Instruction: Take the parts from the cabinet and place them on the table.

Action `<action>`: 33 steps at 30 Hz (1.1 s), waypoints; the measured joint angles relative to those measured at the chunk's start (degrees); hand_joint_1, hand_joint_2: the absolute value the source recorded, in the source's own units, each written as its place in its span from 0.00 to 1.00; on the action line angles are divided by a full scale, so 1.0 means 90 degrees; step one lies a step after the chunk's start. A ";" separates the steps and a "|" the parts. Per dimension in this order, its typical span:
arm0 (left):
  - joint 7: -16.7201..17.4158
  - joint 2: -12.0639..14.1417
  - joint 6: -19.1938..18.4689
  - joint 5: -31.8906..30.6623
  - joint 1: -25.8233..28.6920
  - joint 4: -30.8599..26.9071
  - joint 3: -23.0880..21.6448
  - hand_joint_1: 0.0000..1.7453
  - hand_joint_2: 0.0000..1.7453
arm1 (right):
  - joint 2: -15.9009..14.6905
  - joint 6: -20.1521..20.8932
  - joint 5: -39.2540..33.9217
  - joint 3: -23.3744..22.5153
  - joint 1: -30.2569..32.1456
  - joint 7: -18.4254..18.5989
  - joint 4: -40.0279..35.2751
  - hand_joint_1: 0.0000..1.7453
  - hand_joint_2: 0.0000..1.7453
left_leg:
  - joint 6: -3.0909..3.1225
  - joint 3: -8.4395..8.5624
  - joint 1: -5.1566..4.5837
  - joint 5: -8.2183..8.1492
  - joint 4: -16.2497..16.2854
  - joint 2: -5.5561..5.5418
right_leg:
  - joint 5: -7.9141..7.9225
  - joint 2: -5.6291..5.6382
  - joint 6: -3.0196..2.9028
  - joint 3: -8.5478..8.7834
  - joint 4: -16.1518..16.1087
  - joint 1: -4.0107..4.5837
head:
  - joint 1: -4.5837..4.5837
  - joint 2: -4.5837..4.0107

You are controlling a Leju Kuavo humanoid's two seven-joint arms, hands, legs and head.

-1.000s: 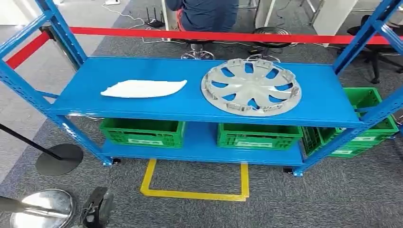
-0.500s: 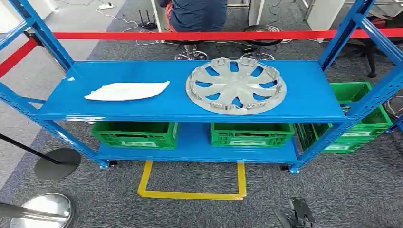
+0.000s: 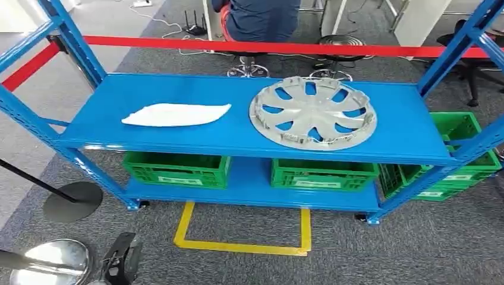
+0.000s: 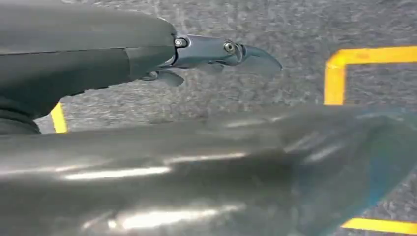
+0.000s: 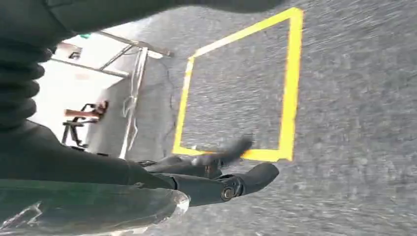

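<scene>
The left hand [image 3: 122, 260] hangs low at seven o'clock in the head view, fingers [image 4: 221, 49] extended over grey carpet and holding nothing. The right hand [image 5: 216, 179] hangs likewise over the yellow floor square [image 5: 290, 83], fingers loosely extended and empty. Ahead at twelve o'clock stands the blue cabinet [image 3: 392, 139]. A red barrier tape [image 3: 267, 46] crosses behind it, and green crates [image 3: 177, 168] sit on its lower shelf. On top lie a silver spoked wheel cover [image 3: 313, 114] and, at its nine o'clock, a flat white part [image 3: 175, 114].

Blue rack [image 3: 249, 139]; silver hubcap [image 3: 313, 113]; white part [image 3: 176, 114]; green crates [image 3: 177, 168].
</scene>
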 joint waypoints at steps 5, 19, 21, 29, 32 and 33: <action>0.0019 0.0002 -0.0012 0.0000 0.0798 0.0761 0.0000 0.00 0.00 | 0.0036 0.0007 0.0000 0.0002 -0.0841 -0.0024 -0.0747 0.00 0.00 | -0.0211 0.0087 -0.0016 -0.0162 0.0070 0.0078 | 0.0285 0.0011 -0.0218 0.0406 -0.0867 -0.0021 | 0.0019 0.0000; 0.0019 0.0017 -0.0012 0.0000 0.1352 0.1865 -0.0007 0.00 0.00 | 0.0036 0.0000 -0.0002 -0.0005 -0.1471 -0.0015 -0.1850 0.00 0.00 | -0.0097 -0.0492 -0.0143 0.0035 0.0261 0.0164 | 0.0167 0.0140 -0.0344 0.0539 -0.0902 0.0087 | 0.0005 0.0000; 0.0015 0.0005 -0.0012 0.0000 0.1008 0.1435 -0.0005 0.00 0.00 | 0.0036 0.0000 -0.0002 -0.0002 -0.1069 -0.0005 -0.1461 0.00 0.00 | -0.0045 -0.0489 -0.0153 0.0157 0.0253 0.0152 | 0.0164 0.0119 -0.0276 0.0535 -0.0946 0.0072 | -0.0002 0.0000; 0.0000 0.0007 -0.0012 0.0000 -0.0121 0.0027 0.0000 0.00 0.00 | 0.0019 0.0002 0.0000 0.0000 0.0080 0.0007 0.0009 0.00 0.00 | 0.0061 -0.0442 -0.0090 0.0209 0.0171 0.0013 | -0.0638 0.0046 -0.0094 -0.0288 0.0828 0.0058 | 0.0070 0.0000; 0.0002 -0.0002 -0.0012 0.0000 0.0124 0.0114 0.0000 0.00 0.00 | 0.0015 0.0000 0.0000 0.0000 -0.0172 -0.0012 -0.0103 0.00 0.00 | 0.0004 -0.0391 -0.0077 0.0172 0.0175 0.0038 | 0.0168 0.0030 -0.0116 0.0539 -0.0806 0.0047 | 0.0073 0.0000; 0.0002 -0.0002 -0.0012 0.0000 0.0268 0.0228 0.0000 0.00 0.00 | 0.0015 0.0002 0.0000 0.0000 -0.0342 -0.0015 -0.0245 0.00 0.00 | -0.0032 -0.0412 -0.0119 0.0150 0.0182 0.0059 | 0.0134 0.0037 -0.0157 0.0692 -0.0943 0.0073 | 0.0073 0.0000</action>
